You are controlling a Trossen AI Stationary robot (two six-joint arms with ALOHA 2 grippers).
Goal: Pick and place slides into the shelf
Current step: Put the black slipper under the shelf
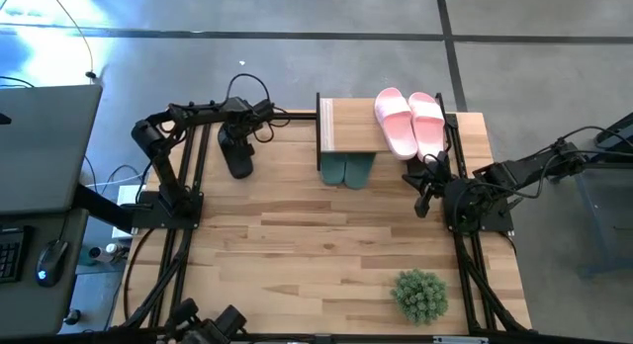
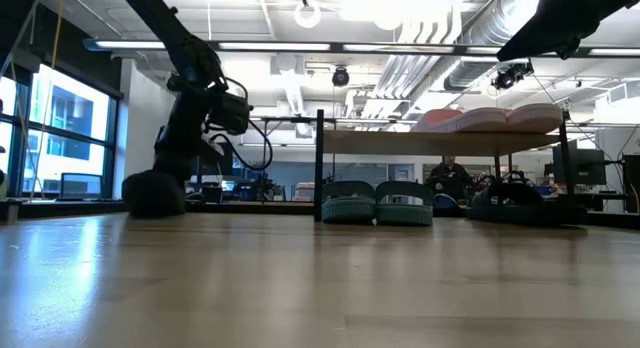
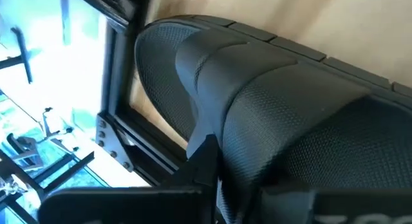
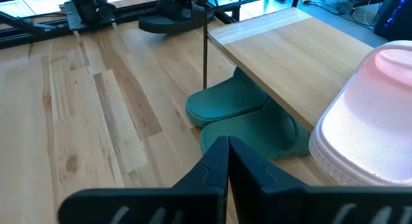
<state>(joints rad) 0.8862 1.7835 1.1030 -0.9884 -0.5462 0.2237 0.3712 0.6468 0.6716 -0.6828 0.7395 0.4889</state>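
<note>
The shelf (image 1: pixel 351 127) stands at the table's far edge. The pale pink slides (image 1: pixel 411 123) lie on its top board. The dark green slides (image 1: pixel 347 170) sit under it, heels poking out toward the near side (image 4: pixel 241 111). One black slide (image 1: pixel 240 162) lies left of the shelf, sole on the table (image 2: pixel 154 196). My left gripper (image 1: pixel 237 144) is down on it. My right gripper (image 1: pixel 427 184) hangs shut above the table, near side of the shelf's right end, touching nothing (image 4: pixel 228 150). A dark shape (image 2: pixel 514 200) under the shelf's right part cannot be made out. My left gripper comes down on the black slide from above and from the far side. One finger (image 3: pixel 205 161) lies against the edge of the wide strap (image 3: pixel 270 102); the slide itself hides the other finger. The slide's sole rests on the table.
A round green spiky plant (image 1: pixel 420 295) stands near the table's right near corner. The black frame rails (image 1: pixel 188 186) run along both sides of the table. Bare wood spreads between the shelf and the near edge (image 1: pixel 316 255).
</note>
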